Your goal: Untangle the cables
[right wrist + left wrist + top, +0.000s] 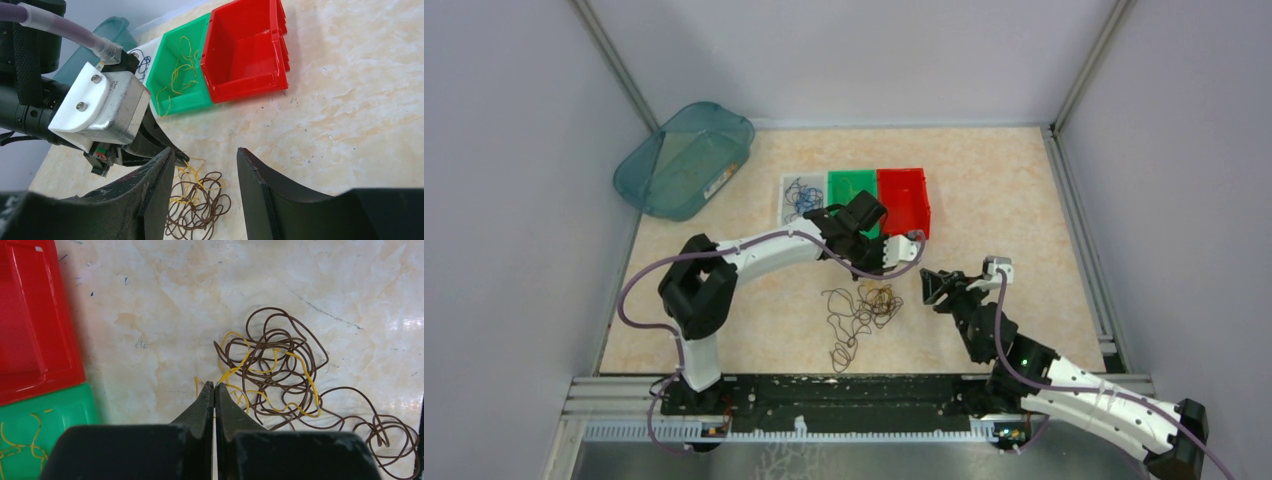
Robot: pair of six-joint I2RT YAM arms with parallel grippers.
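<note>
The left end effector (214,391), jaws pressed together, sits at the edge of brown and yellow cables (272,371) tangled on the table (150,300).

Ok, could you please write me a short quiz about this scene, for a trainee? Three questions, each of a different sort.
1. True or false: the red bin is empty.
2. Which colour are the cables in the green bin? A blue, B yellow, C brown.
3. Fill the gap: the right gripper is open, while the left gripper, at the edge of the tangle, is ____.

Key: 1 true; 2 B; 3 shut.
</note>
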